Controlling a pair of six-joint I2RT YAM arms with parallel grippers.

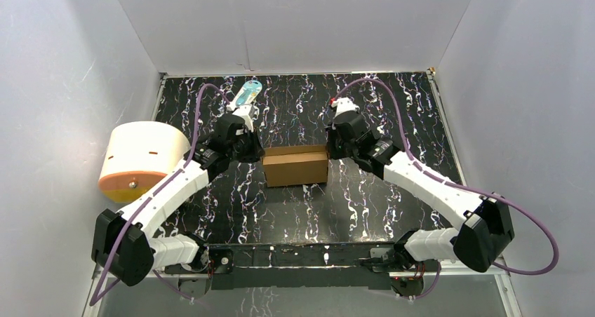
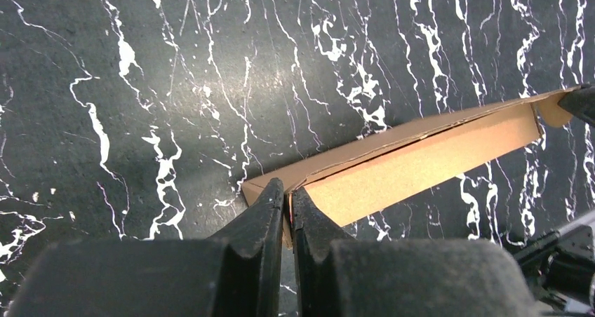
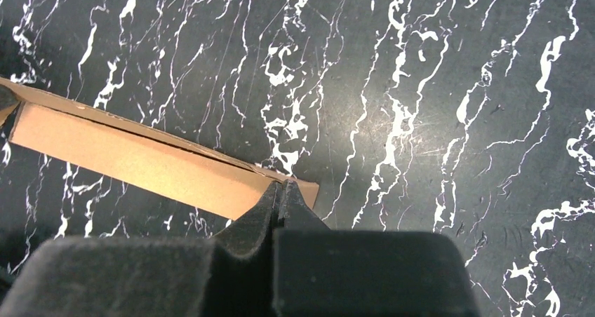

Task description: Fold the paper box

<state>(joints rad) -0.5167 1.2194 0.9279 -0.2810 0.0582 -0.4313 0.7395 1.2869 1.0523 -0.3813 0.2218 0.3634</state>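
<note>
Paper box point(image 1: 295, 165), plain brown cardboard, partly folded into a shallow rectangular form, lies directly between the two grippers on the black white-veined tabletop point(image 1: 393, 113), its long axis running from one gripper to the other. In the left wrist view the box point(image 2: 421, 164) stretches away from the fingertips toward the upper right, with a long top flap tilted over the body and a narrow seam showing along its length. The left gripper point(image 2: 286, 191) point(image 1: 254, 151) is clenched on the near end of the box, and a thin sliver of cardboard shows between its two black fingers point(image 2: 263, 212). In the right wrist view the box point(image 3: 140, 159) runs from the fingertips toward the upper left. The right gripper point(image 3: 284, 189) point(image 1: 330, 149) has its jaws pressed fully together, tips touching the end edge of the box; whether cardboard lies between them cannot be told. A teal-and-white packet point(image 1: 247, 92) lies beyond the left gripper, near the far edge of the table. A white-and-orange cylinder point(image 1: 140, 159) rests on its side, well apart from the left gripper on its outer side, beside the left arm point(image 1: 168, 191). Purple cables point(image 1: 200, 113) loop along both arms.
</note>
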